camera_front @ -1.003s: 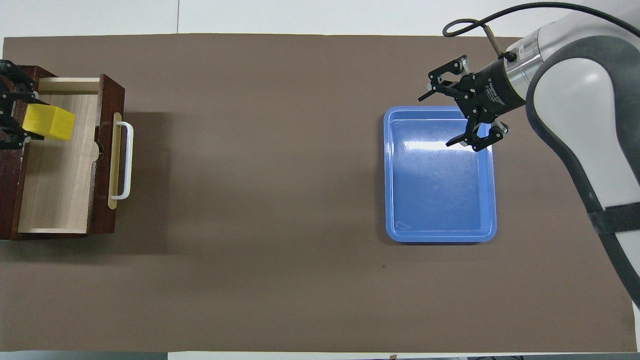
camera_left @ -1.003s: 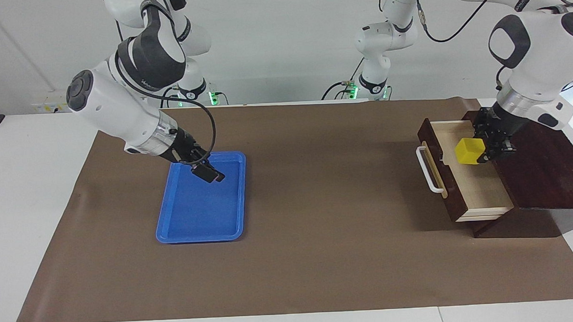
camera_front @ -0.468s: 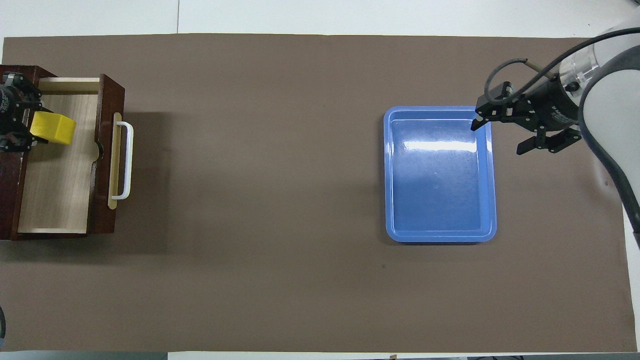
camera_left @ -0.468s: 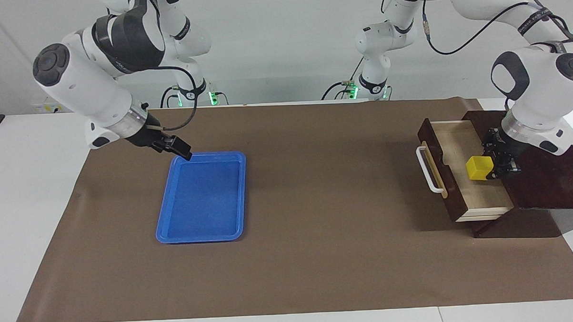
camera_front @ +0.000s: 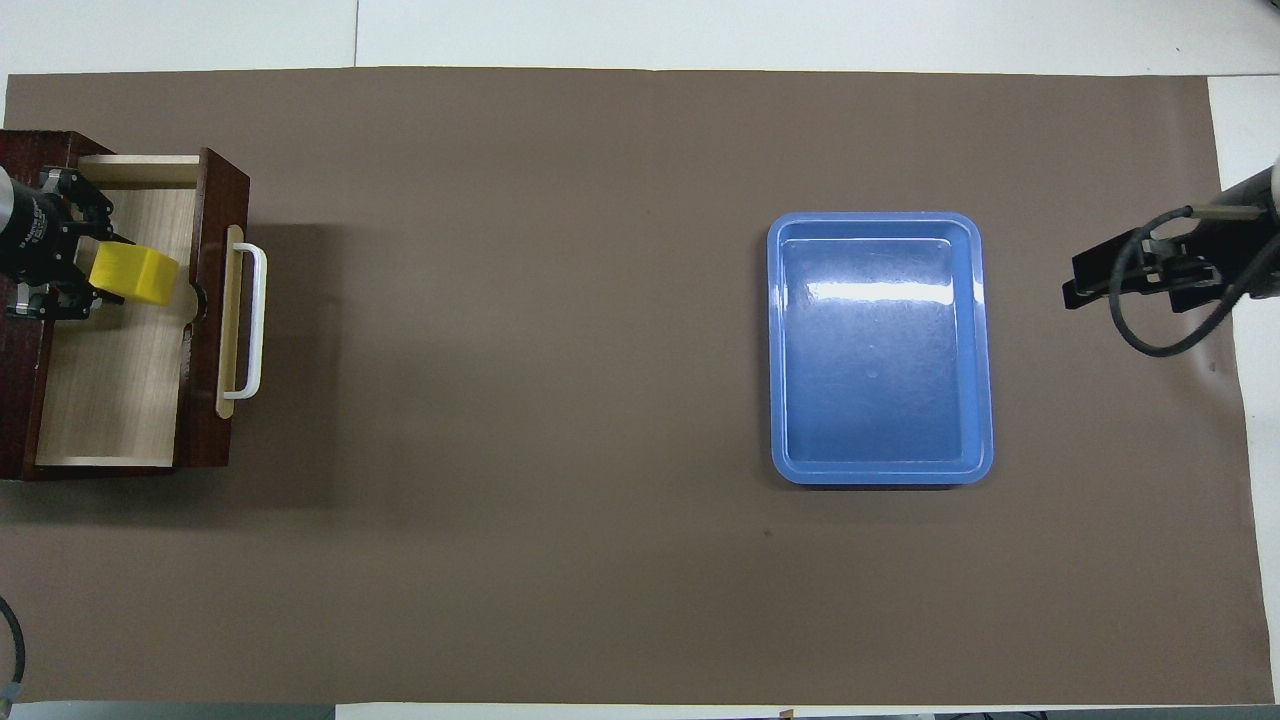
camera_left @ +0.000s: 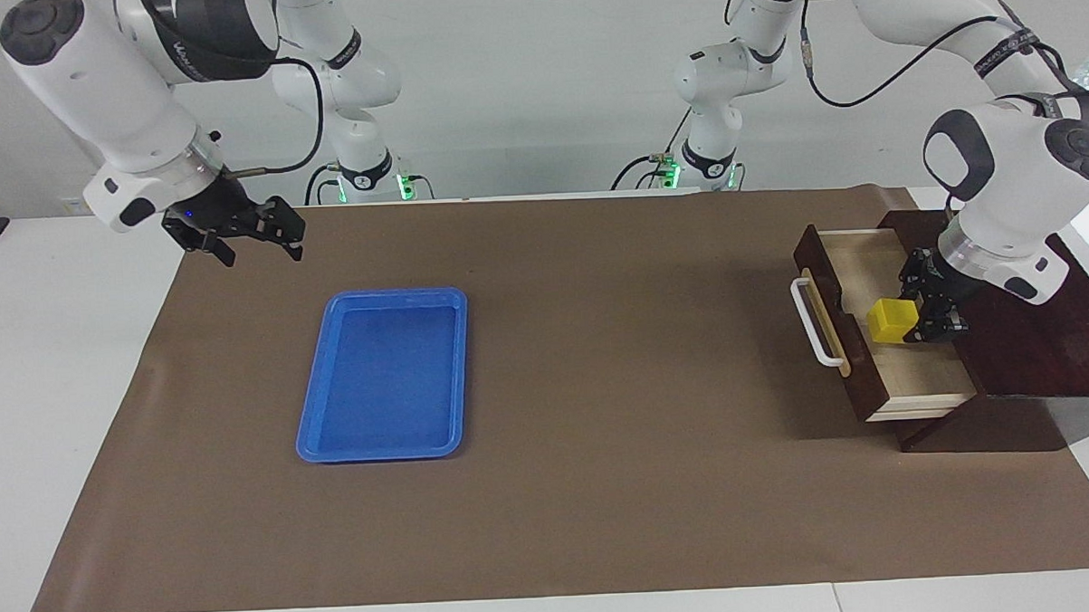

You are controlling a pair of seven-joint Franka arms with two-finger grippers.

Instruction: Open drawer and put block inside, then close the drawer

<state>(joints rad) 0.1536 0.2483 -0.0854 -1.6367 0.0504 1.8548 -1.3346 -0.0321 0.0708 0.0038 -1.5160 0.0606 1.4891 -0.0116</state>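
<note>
Yellow block [camera_left: 891, 320] gripped in left gripper [camera_left: 918, 322], being lowered over open drawer [camera_left: 918, 365]; release and closing remain. Right gripper [camera_left: 251, 240] moves, jaws wide, away from blue tray [camera_left: 382, 449].

The tray [camera_front: 880, 470] is glossy blue plastic, catching a bright glare. The drawer [camera_front: 120, 380] has smooth pale wood inside and a dark polished wooden front. A matt brown paper-like sheet [camera_front: 560, 400] covers the worktop [camera_front: 700, 30].
</note>
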